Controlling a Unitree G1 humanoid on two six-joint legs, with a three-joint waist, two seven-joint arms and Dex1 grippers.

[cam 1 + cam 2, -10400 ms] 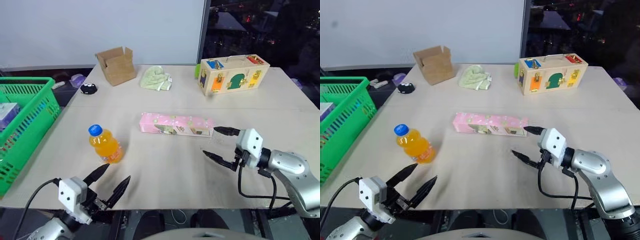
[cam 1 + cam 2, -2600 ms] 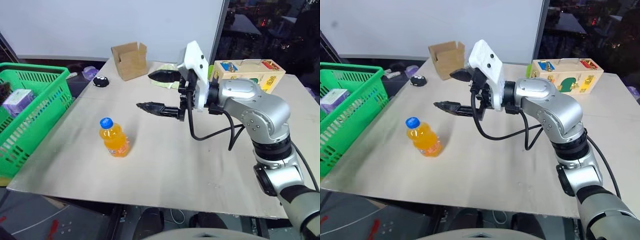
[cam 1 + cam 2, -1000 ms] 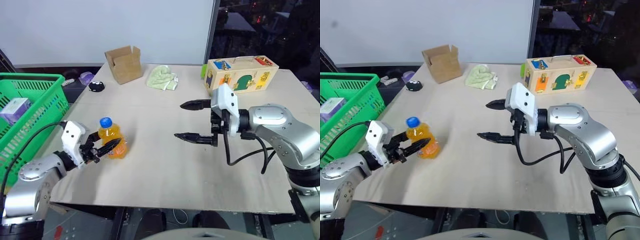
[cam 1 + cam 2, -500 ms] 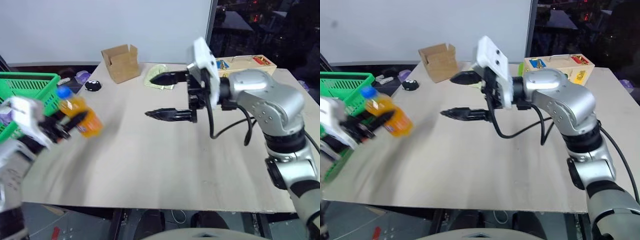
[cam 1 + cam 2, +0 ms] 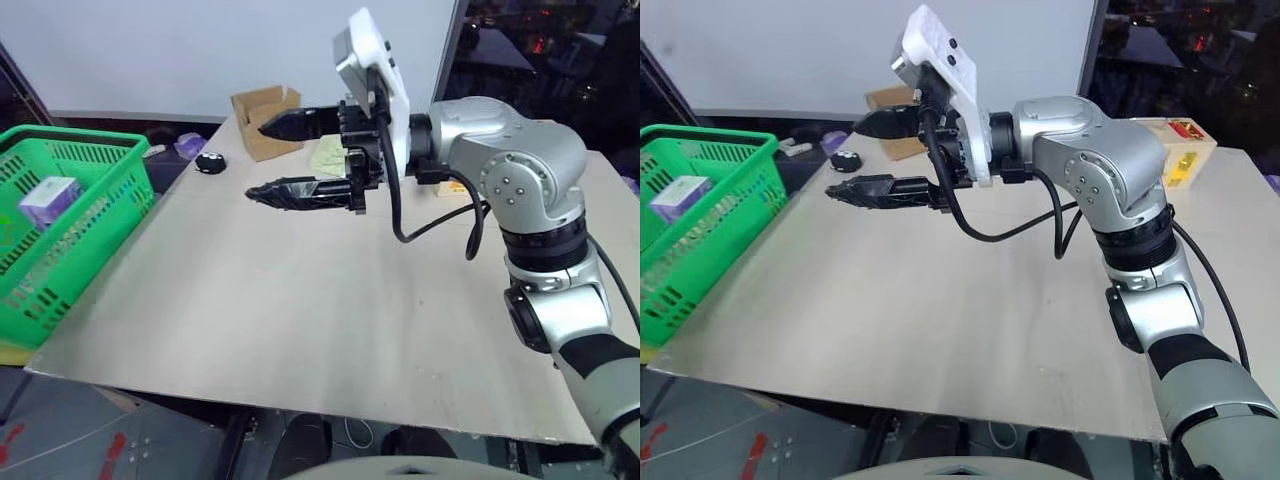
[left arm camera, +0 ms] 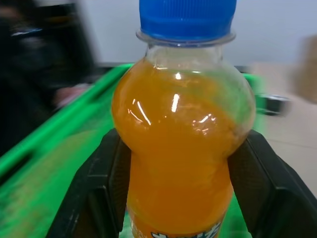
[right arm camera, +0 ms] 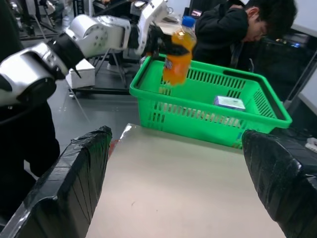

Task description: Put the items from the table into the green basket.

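Gripping the orange bottle (image 6: pixel 182 148) upright at its waist, the left end effector (image 7: pixel 157 40) holds it above the near rim of the green basket (image 7: pixel 208 106), whose cavity lies just beyond and below. Right end effector (image 5: pixel 300 158) hangs wide open and empty over the bench (image 5: pixel 330 320), well apart from the basket, so the left arm is the nearer for the drop.

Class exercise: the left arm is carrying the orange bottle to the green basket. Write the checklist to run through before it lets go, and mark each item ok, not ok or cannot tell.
1. Bottle gripped by left gripper: ok, a finger on each side.
2. Cap on: ok.
3. Bottle above basket opening: not ok, it hangs over the rim in the right wrist view.
4. Room in basket: ok, only a small box shows inside.
5. Right gripper out of the way: ok, open over the table.
6. Person clear of the basket: cannot tell.
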